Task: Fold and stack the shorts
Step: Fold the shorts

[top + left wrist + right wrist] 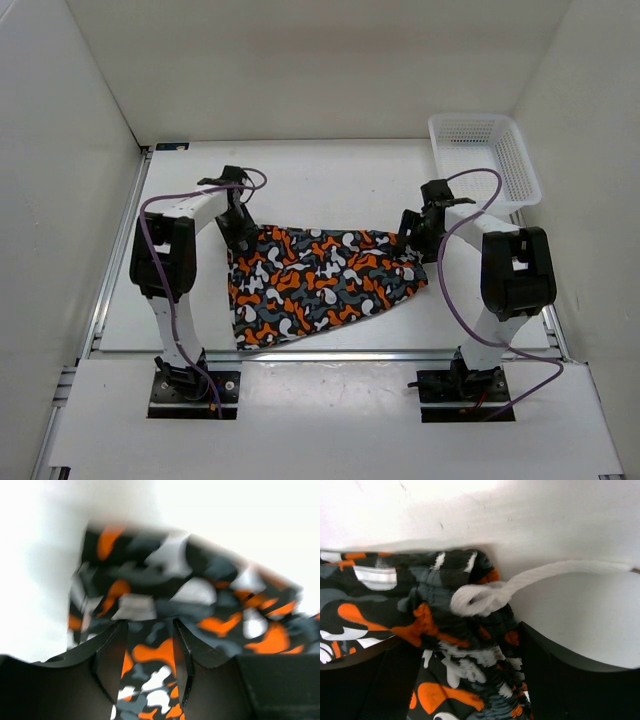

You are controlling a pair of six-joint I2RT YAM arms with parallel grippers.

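On the shorts (320, 285), left gripper (148, 630) half-parted, right gripper (465, 665) wide, both straddling fabric

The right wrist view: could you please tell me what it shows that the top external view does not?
Only the right wrist view shows the white drawstring, looped at the gathered waistband of the shorts, lying just beyond the fingertips of the right pincer. Only the top external view shows the white mesh basket in the far right corner, the left pincer at the shorts' far left corner, and the whole garment spread on the table. Both show the camouflage-print shorts with the right pincer at their right end.
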